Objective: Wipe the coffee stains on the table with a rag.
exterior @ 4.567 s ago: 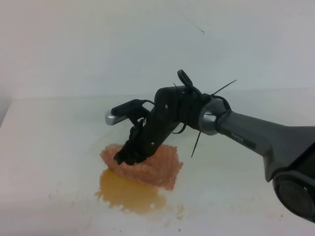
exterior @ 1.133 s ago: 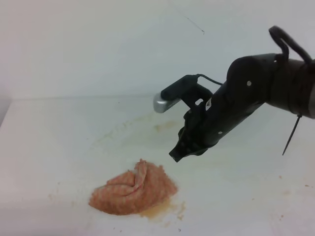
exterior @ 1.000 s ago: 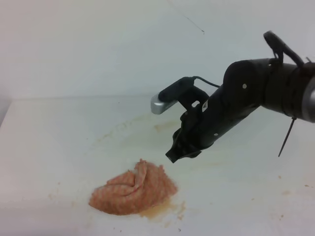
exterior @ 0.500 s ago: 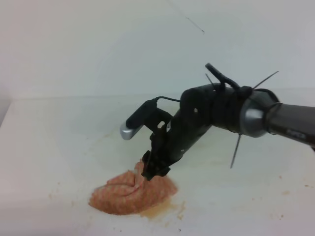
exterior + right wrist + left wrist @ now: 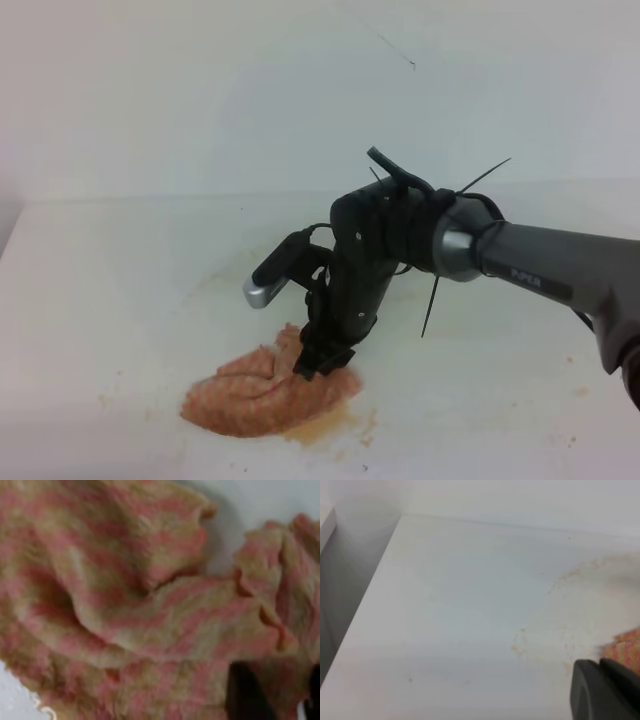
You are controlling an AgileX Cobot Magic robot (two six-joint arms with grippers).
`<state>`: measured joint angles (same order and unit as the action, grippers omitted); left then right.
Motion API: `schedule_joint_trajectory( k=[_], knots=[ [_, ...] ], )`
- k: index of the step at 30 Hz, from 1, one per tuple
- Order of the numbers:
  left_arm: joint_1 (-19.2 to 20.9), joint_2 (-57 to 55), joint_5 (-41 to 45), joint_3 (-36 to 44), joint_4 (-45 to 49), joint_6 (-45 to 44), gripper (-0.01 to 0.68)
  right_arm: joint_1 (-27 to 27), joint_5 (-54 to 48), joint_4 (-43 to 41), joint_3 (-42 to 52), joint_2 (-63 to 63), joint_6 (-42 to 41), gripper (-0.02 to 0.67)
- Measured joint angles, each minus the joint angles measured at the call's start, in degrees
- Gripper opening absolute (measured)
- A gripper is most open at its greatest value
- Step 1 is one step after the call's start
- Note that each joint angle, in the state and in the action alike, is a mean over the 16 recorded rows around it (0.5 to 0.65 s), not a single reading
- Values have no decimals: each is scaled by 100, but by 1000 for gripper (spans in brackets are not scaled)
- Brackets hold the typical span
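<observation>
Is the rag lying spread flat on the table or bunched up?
Bunched up. The rag sits in a rumpled mound with raised folds, and the right wrist view shows overlapping creases.

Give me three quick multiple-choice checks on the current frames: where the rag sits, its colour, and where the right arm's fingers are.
1. Where does the rag lie?
A. front of the table, left of centre
B. far back edge
C. hanging off the right side

2. What colour is the rag?
A. blue
B. orange-pink
C. white

3. Where are the right gripper's fingers?
A. high above the table
B. down at the rag's raised fold
C. out of view

Answers:
1 A, it lies bunched near the front over the coffee stains.
2 B, both the high and right wrist views show it.
3 B, the fingertips meet the cloth.
</observation>
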<state>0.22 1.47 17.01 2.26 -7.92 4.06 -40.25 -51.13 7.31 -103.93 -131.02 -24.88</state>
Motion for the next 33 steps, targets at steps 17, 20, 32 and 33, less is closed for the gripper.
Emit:
schedule_joint_trajectory(
  k=[17, 20, 32, 33],
  knots=[
    [0, 0, 0, 0, 0, 0, 1, -145, -776, 32, -45, -28, -37, 13],
    [0, 0, 0, 0, 0, 0, 1, -280, -846, 82, -46, -28, -37, 12],
    [0, 0, 0, 0, 0, 0, 1, -852, -928, -12, -50, -28, 16, 12],
    [0, 0, 0, 0, 0, 0, 1, -862, -927, -59, -50, -28, 34, 12]
  ],
)
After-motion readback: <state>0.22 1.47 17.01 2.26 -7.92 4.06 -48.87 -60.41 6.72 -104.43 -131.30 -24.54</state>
